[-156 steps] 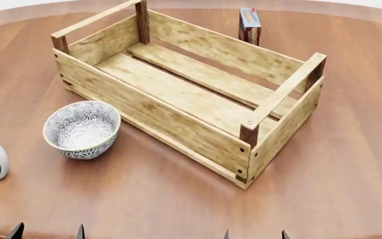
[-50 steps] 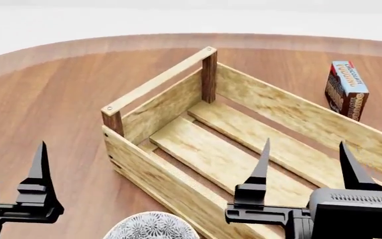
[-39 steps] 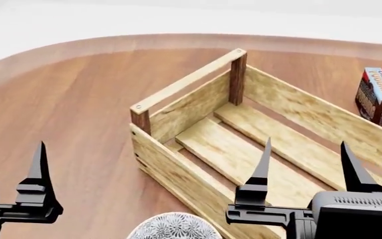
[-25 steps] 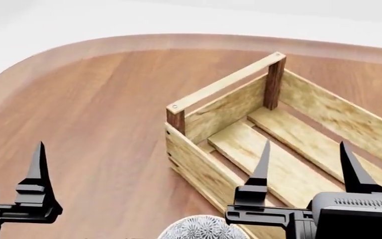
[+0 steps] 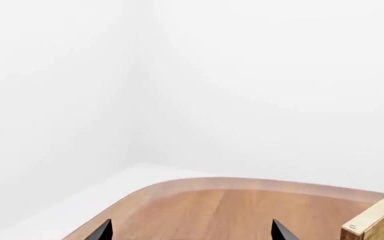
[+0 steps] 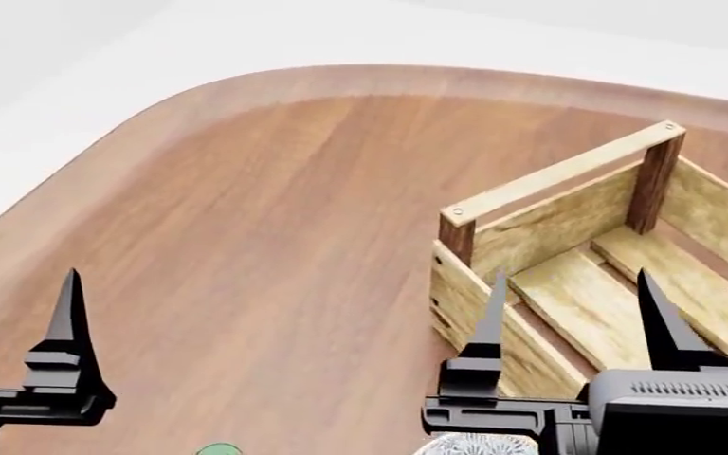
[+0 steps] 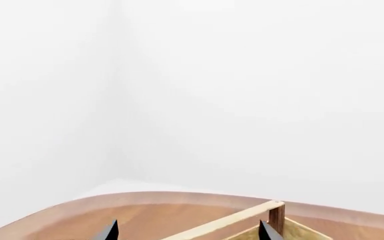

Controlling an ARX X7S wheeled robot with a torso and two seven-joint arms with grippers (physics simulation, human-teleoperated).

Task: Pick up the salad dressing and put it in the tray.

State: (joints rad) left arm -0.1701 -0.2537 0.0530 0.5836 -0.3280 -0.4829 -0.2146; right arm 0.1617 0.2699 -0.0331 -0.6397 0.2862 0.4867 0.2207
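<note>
1. Hovering above the wooden table, both grippers stand idle with tips raised, neither near anything to grasp; this reads as a search or approach stage, with the pick not yet begun.

2. Right gripper shows two dark fingers spread wide apart and empty, framing part of the tray's inside in the head view. Its wrist view looks out level over the tray's top rail toward a white wall, which suggests the arm is held level and high, not aimed at the table.

3. Left gripper shows two finger tips set well apart in its wrist view, so it too is parted and holds nothing. Only one finger appears in the head view.

4. Dressing sits at the bottom edge of the head view, between the two arms and well apart from the tray, to the tray's left.

5. Only its round green cap shows, seen from above, which suggests the item stands upright with its long axis vertical and cap up; the body is out of frame, so this is a judgement.

6. White patterned bowl barely peeks in below the right gripper.
</note>
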